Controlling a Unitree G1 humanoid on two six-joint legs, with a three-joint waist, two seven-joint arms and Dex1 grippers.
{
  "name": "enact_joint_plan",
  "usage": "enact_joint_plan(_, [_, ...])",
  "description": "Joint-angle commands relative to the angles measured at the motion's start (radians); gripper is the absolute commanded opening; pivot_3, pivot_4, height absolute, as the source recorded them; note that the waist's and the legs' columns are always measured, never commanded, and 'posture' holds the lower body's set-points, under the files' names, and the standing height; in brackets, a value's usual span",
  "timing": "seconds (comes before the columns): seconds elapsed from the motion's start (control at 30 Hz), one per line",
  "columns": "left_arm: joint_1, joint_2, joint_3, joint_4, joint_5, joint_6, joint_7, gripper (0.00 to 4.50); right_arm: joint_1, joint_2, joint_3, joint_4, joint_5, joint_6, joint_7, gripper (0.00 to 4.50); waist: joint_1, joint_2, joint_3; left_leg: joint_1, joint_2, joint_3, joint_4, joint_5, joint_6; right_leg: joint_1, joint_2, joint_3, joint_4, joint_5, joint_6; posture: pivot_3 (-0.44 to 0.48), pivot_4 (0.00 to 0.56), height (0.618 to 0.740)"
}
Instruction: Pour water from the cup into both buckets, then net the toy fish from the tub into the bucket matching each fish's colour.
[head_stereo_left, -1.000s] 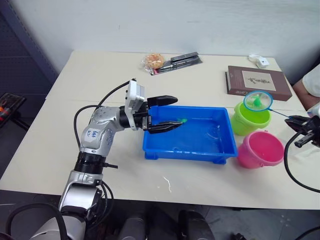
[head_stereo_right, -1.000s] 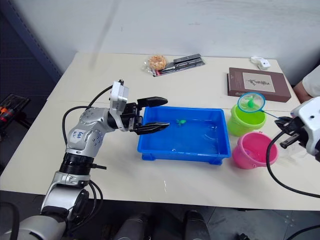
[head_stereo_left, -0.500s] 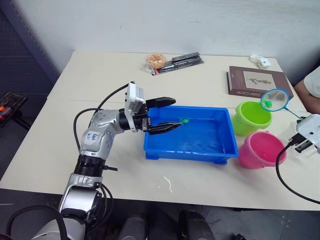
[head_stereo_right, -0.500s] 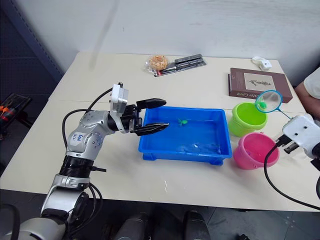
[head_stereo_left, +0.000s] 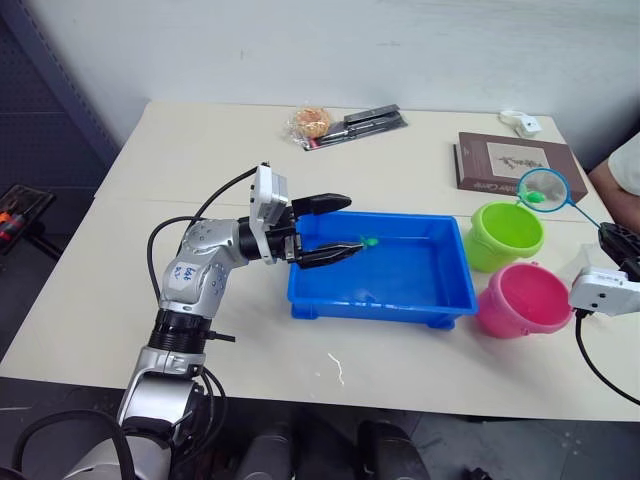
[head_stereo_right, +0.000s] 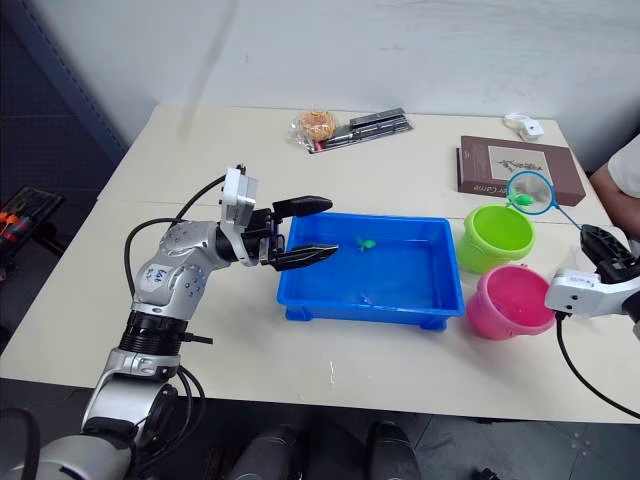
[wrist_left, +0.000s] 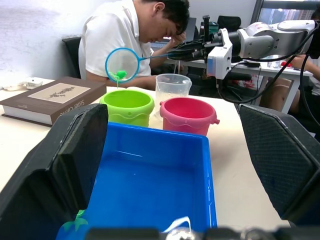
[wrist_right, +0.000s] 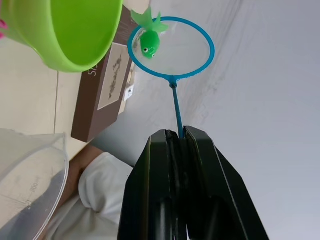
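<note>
The blue tub (head_stereo_left: 440, 290) holds water and a green toy fish (head_stereo_left: 370, 241) near its far wall. My left gripper (head_stereo_left: 350, 225) is open at the tub's left end, one finger over the rim, holding nothing. The lime-green bucket (head_stereo_left: 505, 235) and the pink bucket (head_stereo_left: 525, 298) stand right of the tub. My right gripper (wrist_right: 176, 135) is shut on the thin handle of a blue-ringed net (head_stereo_left: 545, 187). The net hangs tilted above the green bucket's far right rim with a green fish (wrist_right: 149, 42) in it. The clear cup (wrist_left: 172, 89) stands right of the buckets.
A brown book (head_stereo_left: 515, 163) lies at the back right beside a small white device (head_stereo_left: 522, 123). A wrapped snack (head_stereo_left: 308, 122) and a black packet (head_stereo_left: 365, 120) lie at the back. A person (wrist_left: 135, 35) sits at the table's right end.
The net with the green fish swung from over the green bucket out to the right, then back to above its far right rim, as my right wrist turned. The left arm stayed still.
</note>
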Motion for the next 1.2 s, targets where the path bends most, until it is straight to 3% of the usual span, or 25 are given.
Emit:
enact_joint_plan(0.03, [-0.003, -0.004, 0.006, -0.039, -0.013, -0.006, 0.010, 4.45, 0.010, 0.010, 0.009, -0.022, -0.025, -0.021, -0.036, 0.00, 0.000, 0.000, 0.000, 0.000, 0.000, 0.000, 0.000, 0.000, 0.000, 0.000, 0.000, 0.000, 0.000, 0.000, 0.000, 0.000, 0.150, 0.738])
enact_joint_plan(0.73, [0.020, 0.027, 0.019, -0.053, -0.017, -0.002, 0.010, 4.45, 0.051, 0.080, -0.055, -0.068, 0.004, 0.007, -0.079, 0.00, -0.001, 0.000, 0.000, 0.000, 0.000, 0.000, 0.000, 0.000, 0.000, 0.000, 0.000, 0.001, 0.000, 0.000, 0.000, 0.000, 0.150, 0.738])
enact_joint_plan(0.93, [0.066, 0.121, 0.055, -0.072, -0.019, 0.013, -0.012, 4.45, -0.034, 0.176, -0.068, -0.233, 0.626, 0.067, 0.300, 0.00, -0.015, 0.000, 0.000, 0.002, 0.001, 0.000, -0.001, 0.000, 0.000, 0.001, 0.001, 0.001, 0.001, 0.000, 0.000, 0.000, 0.150, 0.738])
enact_joint_plan(1.03, [0.100, 0.186, 0.075, -0.082, -0.016, 0.013, -0.029, 4.45, -0.064, 0.189, -0.031, -0.376, 0.923, 0.253, 0.498, 0.00, -0.024, 0.000, 0.000, 0.003, 0.001, 0.000, -0.002, 0.000, 0.000, 0.001, 0.001, 0.001, 0.001, 0.000, 0.000, 0.000, 0.150, 0.738])
enact_joint_plan(1.2, [0.144, 0.261, 0.113, -0.090, -0.018, 0.015, -0.029, 4.45, -0.104, 0.158, 0.047, -0.513, 1.133, 0.634, 0.619, 0.00, -0.016, 0.000, 0.000, 0.003, 0.001, -0.002, -0.001, 0.000, 0.000, 0.002, 0.000, 0.000, 0.001, 0.000, 0.000, 0.000, 0.150, 0.738])
